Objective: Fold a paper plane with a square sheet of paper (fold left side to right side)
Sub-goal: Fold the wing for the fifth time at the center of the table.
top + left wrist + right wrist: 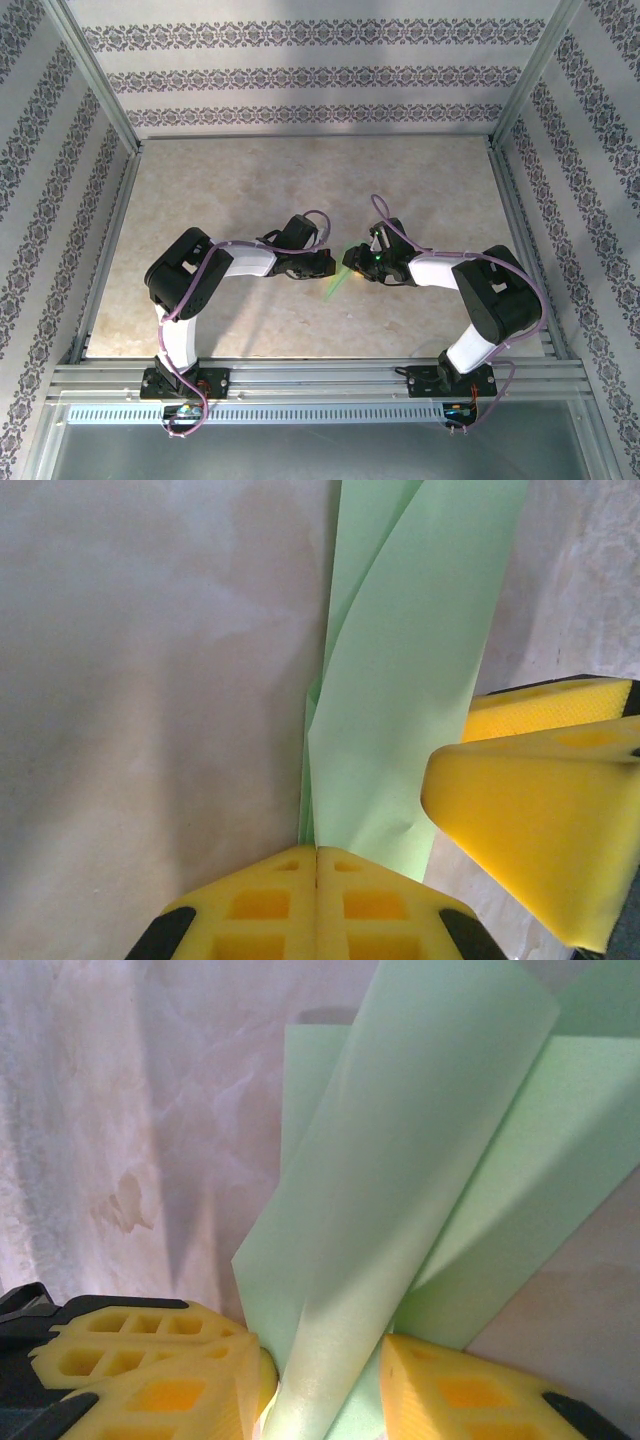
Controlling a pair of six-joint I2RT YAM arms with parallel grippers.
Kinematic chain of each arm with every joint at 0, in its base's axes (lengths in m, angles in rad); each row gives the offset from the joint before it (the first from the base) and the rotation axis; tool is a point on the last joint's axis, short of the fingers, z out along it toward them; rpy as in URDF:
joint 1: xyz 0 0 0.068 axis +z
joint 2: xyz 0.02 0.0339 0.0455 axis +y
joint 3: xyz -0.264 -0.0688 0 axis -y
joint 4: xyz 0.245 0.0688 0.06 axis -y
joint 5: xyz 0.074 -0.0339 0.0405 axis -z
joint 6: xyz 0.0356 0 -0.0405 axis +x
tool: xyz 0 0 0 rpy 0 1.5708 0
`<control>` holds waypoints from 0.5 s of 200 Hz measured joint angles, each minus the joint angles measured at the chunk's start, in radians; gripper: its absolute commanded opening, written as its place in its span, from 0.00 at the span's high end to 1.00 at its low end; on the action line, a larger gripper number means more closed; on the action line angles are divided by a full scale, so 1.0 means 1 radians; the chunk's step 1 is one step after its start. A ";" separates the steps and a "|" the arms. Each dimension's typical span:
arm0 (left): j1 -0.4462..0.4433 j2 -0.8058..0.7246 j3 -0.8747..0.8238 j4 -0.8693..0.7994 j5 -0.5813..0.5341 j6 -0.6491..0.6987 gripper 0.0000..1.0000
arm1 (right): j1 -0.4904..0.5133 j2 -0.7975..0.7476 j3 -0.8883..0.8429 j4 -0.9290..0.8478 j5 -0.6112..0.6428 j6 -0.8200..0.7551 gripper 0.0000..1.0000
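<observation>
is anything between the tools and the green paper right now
Nothing visible. The left tool is shut on the folded paper, and the right tool has the paper between its fingers.

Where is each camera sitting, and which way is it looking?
Top camera: above and behind the arms, looking down at the table; both arms show, with the left gripper and right gripper meeting at the green paper.
Left wrist camera: on the left arm, looking along its yellow fingers, shut on the paper.
Right wrist camera: on the right arm, looking past its fingers, the paper between them.
Shared: all three see the paper.
</observation>
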 measured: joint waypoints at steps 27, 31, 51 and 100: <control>0.000 0.004 0.006 -0.006 0.003 0.010 0.98 | 0.000 0.000 0.002 -0.002 0.000 -0.002 0.62; 0.000 0.005 0.008 -0.008 0.003 0.010 0.98 | 0.000 0.000 0.002 -0.002 0.000 -0.002 0.62; 0.000 0.008 0.019 -0.023 0.003 0.015 0.98 | 0.000 0.000 0.002 -0.003 0.000 -0.002 0.61; 0.000 0.008 0.023 -0.029 0.003 0.034 0.98 | -0.003 0.000 0.011 -0.019 -0.005 -0.030 0.62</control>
